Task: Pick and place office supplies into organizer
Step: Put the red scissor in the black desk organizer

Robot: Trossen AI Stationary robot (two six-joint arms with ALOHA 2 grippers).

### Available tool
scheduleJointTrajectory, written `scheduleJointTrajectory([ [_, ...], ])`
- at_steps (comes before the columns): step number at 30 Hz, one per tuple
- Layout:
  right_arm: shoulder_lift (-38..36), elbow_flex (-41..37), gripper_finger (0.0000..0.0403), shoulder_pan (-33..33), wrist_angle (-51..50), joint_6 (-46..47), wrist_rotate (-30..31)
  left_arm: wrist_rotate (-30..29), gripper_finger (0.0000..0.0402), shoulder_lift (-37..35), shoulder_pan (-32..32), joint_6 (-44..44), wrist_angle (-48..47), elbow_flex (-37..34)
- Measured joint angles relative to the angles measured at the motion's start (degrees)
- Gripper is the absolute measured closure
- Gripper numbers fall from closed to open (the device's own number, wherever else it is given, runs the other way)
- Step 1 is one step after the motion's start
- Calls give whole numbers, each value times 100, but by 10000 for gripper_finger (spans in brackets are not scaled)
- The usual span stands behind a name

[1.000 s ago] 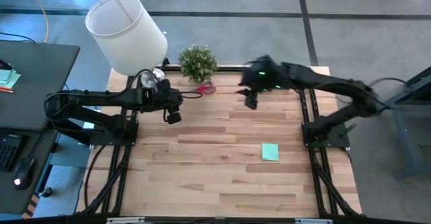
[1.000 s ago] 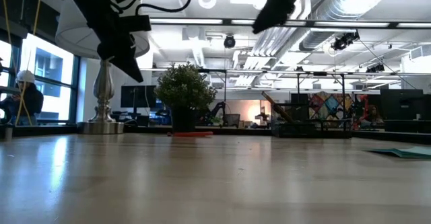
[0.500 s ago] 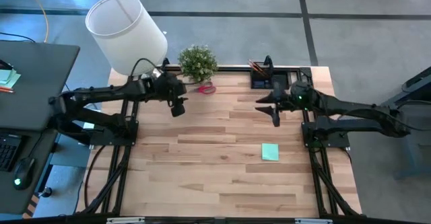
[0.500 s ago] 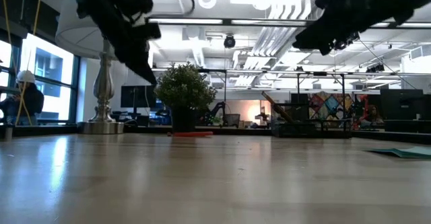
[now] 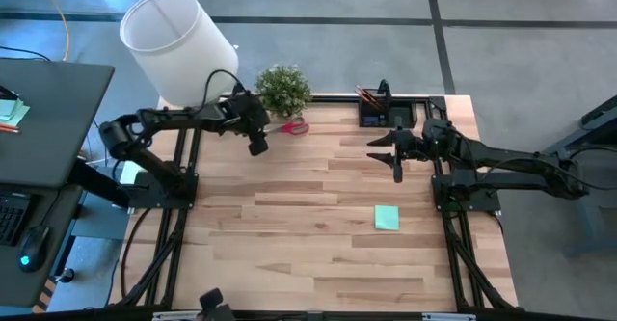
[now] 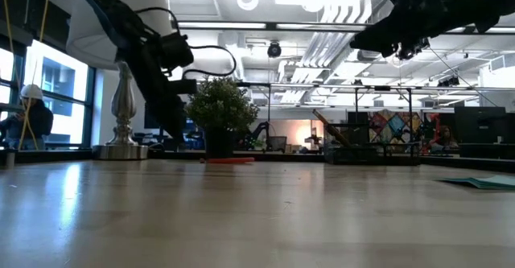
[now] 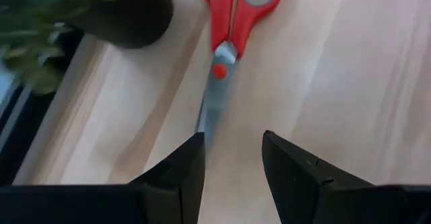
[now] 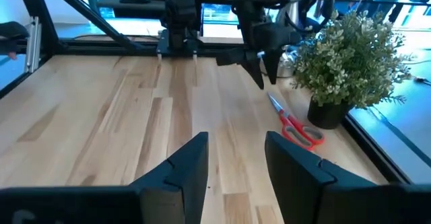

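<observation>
Red-handled scissors lie flat on the table by the potted plant's pot, near the far edge; they also show in the high view and the right wrist view. My left gripper hangs open just above the table, short of the blade tips, touching nothing. It shows in the high view too. The black organizer, with orange pencils standing in it, sits at the far right. My right gripper waits open in the air in front of the organizer. A mint-green sticky-note pad lies flat toward the right.
A white-shaded lamp stands at the far left corner, close behind my left arm. The black arm mounts flank the table on both sides. Bare wood spreads over the middle and near half of the table.
My left gripper has swung toward the far edge and sunk toward the scissors' blades, staying open. My right arm has drawn back toward the table's right edge and come down, uncovering the organizer, then kept still.
</observation>
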Motion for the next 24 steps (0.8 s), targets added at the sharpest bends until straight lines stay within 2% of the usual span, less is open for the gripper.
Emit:
scheduleJointTrajectory([
  [4,0,0,263,0,-182,-7,0,-160,268,200,-16,2,186,0],
  [8,2,0,263,2,-341,-25,0,-688,268,257,-12,-17,253,0],
  [14,4,0,263,2,-342,-3,-12,-557,268,275,-14,-364,273,0],
  [20,42,0,263,2,-357,21,-16,-600,268,628,-155,-746,372,0],
  [24,87,0,263,2,-398,21,-20,-1483,268,830,-519,-929,567,0],
])
